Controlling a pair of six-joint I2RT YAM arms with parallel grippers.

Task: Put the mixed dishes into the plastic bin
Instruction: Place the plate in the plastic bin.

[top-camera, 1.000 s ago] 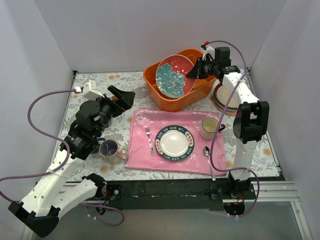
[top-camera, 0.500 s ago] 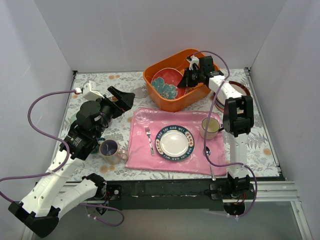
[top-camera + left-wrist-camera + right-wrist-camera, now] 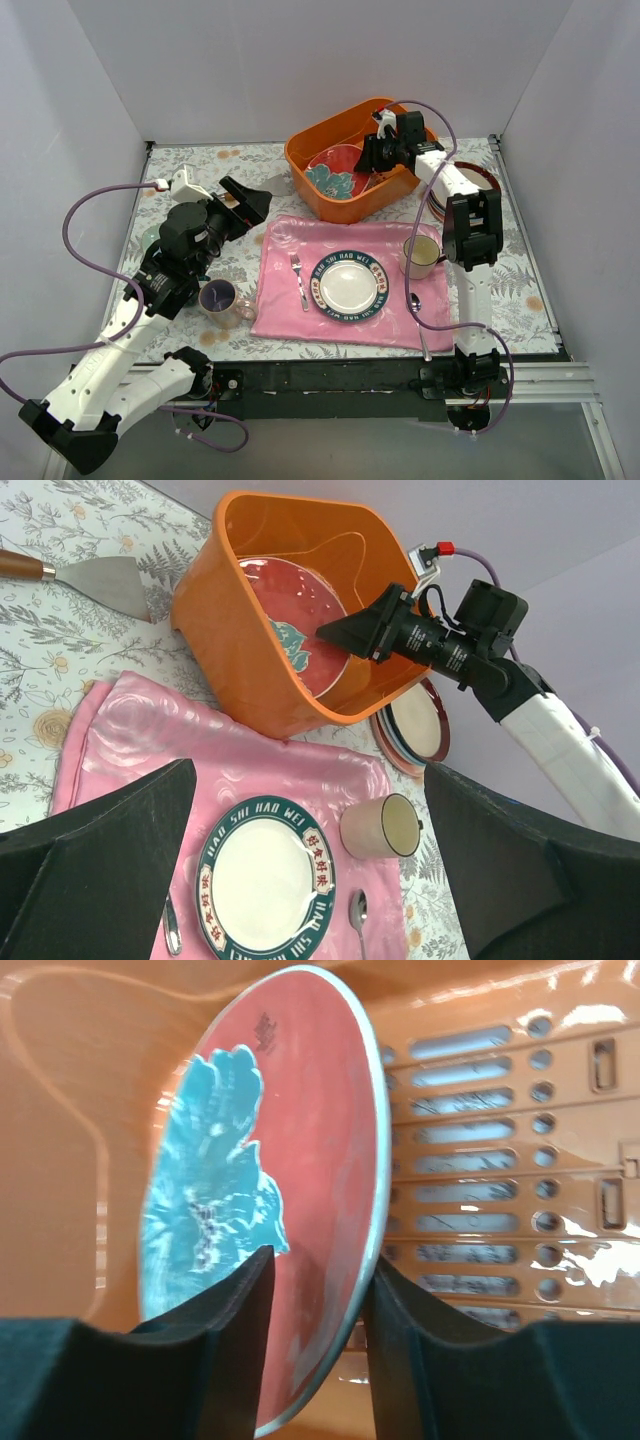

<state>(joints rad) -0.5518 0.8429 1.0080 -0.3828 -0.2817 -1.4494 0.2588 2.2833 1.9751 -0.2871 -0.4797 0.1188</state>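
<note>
The orange plastic bin (image 3: 332, 206) stands at the back centre and also shows in the left wrist view (image 3: 220, 630). My right gripper (image 3: 368, 160) reaches into the bin, opening at the rim of the teal floral plate (image 3: 270, 1160), which stands tilted on edge inside (image 3: 335, 176). Its fingers (image 3: 230, 1340) straddle the rim above the bin's ribbed floor (image 3: 500, 1110). A stack of round plates (image 3: 470, 190) sits right of the bin. A lavender-lined mug (image 3: 220, 298) stands at the front left. My left gripper (image 3: 250, 200) is open and empty above the table; in its wrist view (image 3: 310, 770) the jaws stand wide apart.
A pink cloth (image 3: 280, 250) holds a white plate with a dark lettered rim (image 3: 347, 283), a cream mug (image 3: 420, 255), a fork (image 3: 298, 278) and a spoon (image 3: 417, 310). A metal spatula (image 3: 100, 580) lies left of the bin. White walls close three sides.
My right gripper has lowered the teal floral plate from above the bin's rim down into the bin. The left arm has shifted only slightly.
</note>
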